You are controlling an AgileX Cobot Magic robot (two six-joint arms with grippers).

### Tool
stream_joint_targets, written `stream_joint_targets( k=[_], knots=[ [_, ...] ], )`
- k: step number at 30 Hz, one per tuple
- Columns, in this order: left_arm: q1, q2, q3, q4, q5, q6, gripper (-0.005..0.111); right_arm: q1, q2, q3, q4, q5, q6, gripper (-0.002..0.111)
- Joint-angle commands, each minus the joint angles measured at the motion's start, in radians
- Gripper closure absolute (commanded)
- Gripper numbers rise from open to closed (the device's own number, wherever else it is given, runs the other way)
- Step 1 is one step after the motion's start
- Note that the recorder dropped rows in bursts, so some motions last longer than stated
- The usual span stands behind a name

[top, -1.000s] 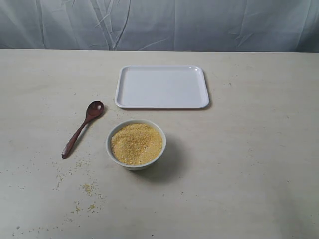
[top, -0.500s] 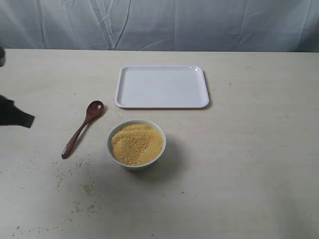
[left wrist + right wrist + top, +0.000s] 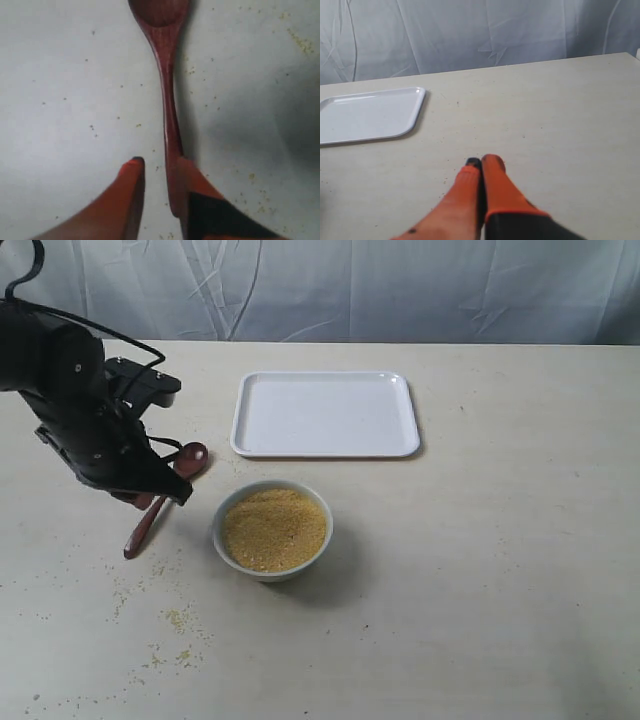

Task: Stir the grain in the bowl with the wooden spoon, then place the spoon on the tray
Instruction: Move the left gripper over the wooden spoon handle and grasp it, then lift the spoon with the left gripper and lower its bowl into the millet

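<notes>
The wooden spoon lies on the table left of the white bowl, which is heaped with golden grain. My left gripper is down over the middle of the spoon's handle and hides that part. In the left wrist view the left gripper is open, with the handle between its fingers, close against one of them. The empty white tray sits behind the bowl. My right gripper is shut on nothing above bare table, right of the tray; the exterior view does not show it.
Spilled grain is scattered on the table in front of the spoon and left of the bowl. A wrinkled grey curtain hangs behind the table's far edge.
The left arm has come in from the left edge and now stands over the spoon's handle. Spoon, bowl and tray have not moved.
</notes>
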Motion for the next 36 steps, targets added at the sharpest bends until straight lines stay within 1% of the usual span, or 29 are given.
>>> stream_joint_targets(
  k=[1, 3, 7, 17, 21, 22, 23, 24, 27, 32, 36],
  knots=[
    [-0.006, 0.034, -0.010, -0.013, -0.032, -0.001, 0.062, -0.004, -0.006, 0.003, 0.001, -0.013, 0.000, 0.108],
    [-0.006, 0.034, -0.010, -0.024, -0.058, -0.001, 0.059, -0.004, -0.006, 0.003, 0.001, -0.013, 0.000, 0.108],
    [-0.006, 0.045, -0.010, -0.020, -0.109, 0.006, 0.059, -0.004, -0.006, 0.003, 0.001, -0.013, 0.000, 0.108],
    [-0.006, 0.114, -0.010, -0.021, -0.113, 0.022, 0.061, -0.004, -0.006, 0.003, 0.001, -0.013, 0.000, 0.108],
    [-0.006, 0.119, -0.010, -0.001, -0.122, 0.021, 0.070, -0.004, -0.006, 0.003, 0.001, -0.013, 0.000, 0.108],
    [-0.006, 0.119, -0.010, -0.008, -0.122, 0.021, 0.077, -0.004, -0.006, 0.003, 0.001, -0.013, 0.000, 0.108],
    [-0.006, 0.119, -0.010, -0.009, -0.122, 0.021, 0.082, -0.004, -0.006, 0.003, 0.001, -0.013, 0.000, 0.108],
    [-0.006, 0.119, -0.010, -0.012, -0.126, 0.021, 0.091, -0.004, -0.006, 0.003, 0.001, -0.013, 0.000, 0.108],
    [-0.006, 0.119, -0.010, -0.012, -0.130, 0.021, 0.107, -0.004, -0.006, 0.003, 0.001, -0.013, 0.000, 0.108],
    [-0.006, 0.119, -0.010, -0.001, -0.133, 0.024, 0.107, -0.004, -0.006, 0.003, 0.001, -0.013, 0.000, 0.108],
    [-0.006, 0.065, -0.010, 0.011, -0.105, 0.102, 0.107, -0.004, -0.006, 0.003, 0.001, -0.013, 0.000, 0.108]
  ],
)
